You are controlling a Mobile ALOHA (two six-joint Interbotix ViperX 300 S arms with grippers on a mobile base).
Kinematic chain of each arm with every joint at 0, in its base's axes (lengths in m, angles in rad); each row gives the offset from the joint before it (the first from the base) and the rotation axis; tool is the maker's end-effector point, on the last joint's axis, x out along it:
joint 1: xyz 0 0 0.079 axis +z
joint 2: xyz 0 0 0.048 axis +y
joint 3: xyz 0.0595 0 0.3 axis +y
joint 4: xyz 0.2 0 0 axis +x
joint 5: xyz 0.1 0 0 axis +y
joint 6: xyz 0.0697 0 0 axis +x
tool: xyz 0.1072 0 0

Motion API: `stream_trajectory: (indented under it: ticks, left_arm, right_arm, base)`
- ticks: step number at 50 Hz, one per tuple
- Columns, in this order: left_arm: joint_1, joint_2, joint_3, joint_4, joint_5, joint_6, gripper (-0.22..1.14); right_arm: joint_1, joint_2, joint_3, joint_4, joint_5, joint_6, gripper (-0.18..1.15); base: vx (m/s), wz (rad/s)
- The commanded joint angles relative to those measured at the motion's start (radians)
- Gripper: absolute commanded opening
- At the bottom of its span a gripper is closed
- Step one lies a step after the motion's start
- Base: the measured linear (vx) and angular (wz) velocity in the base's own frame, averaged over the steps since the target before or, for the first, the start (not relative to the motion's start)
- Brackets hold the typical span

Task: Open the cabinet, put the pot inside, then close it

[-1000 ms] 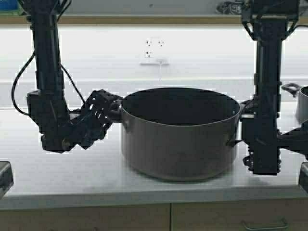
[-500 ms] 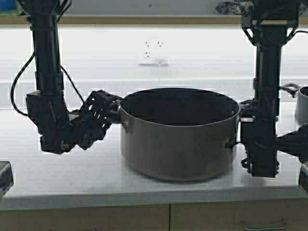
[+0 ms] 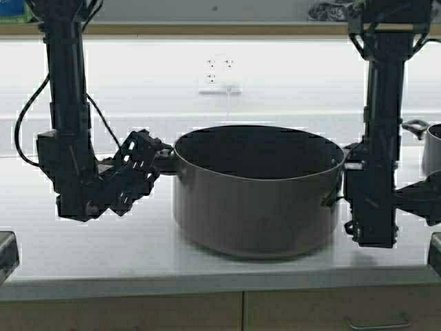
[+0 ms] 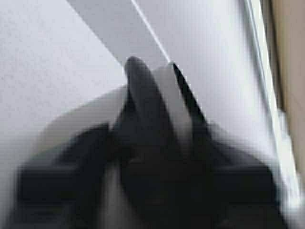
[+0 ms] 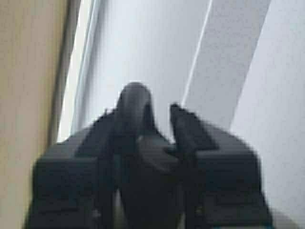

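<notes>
The large dark-grey pot (image 3: 258, 207) stands upright on the white counter (image 3: 103, 248), centre. My left gripper (image 3: 162, 160) is at its left side, closing on the black loop handle (image 4: 143, 109), which sits between its fingers in the left wrist view. My right gripper (image 3: 342, 181) is at the pot's right side, its fingers round the other loop handle (image 5: 135, 109). Of the wall cabinet only a tan shelf edge (image 3: 207, 27) and the things on the shelf above it show at the top; its doors and handles are out of view.
A smaller dark pot (image 3: 433, 148) stands at the right edge, close behind my right arm. A wall outlet (image 3: 220, 72) is behind the big pot. Tan base drawers (image 3: 310, 310) run under the counter's front edge.
My left gripper has stayed at the handle. My right arm has moved a little. The pot has stayed in place.
</notes>
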Motion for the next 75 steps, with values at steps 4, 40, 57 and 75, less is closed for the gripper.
stream_trajectory:
  ticks: [4,40,57,75]
  left_arm:
    - [-0.003,-0.026,-0.002,-0.006,0.011,0.003,-0.14]
    - [-0.005,-0.169,0.112,-0.014,0.0,0.025,0.02]
    - [-0.006,-0.272,0.179,-0.014,0.0,0.04,0.02]
    - [-0.018,-0.344,0.229,-0.014,0.0,0.04,0.02]
  right_arm:
    - [0.008,-0.012,0.015,-0.005,0.014,0.009,0.04]
    - [0.067,-0.141,0.181,-0.009,0.014,0.003,0.06]
    - [0.121,-0.252,0.27,-0.011,0.014,-0.006,0.06]
    - [0.176,-0.368,0.344,-0.011,0.014,-0.009,0.06]
  base:
    - [-0.01,-0.01]
    - [0.0,0.0]
    - [0.0,0.0]
    - [0.0,0.0]
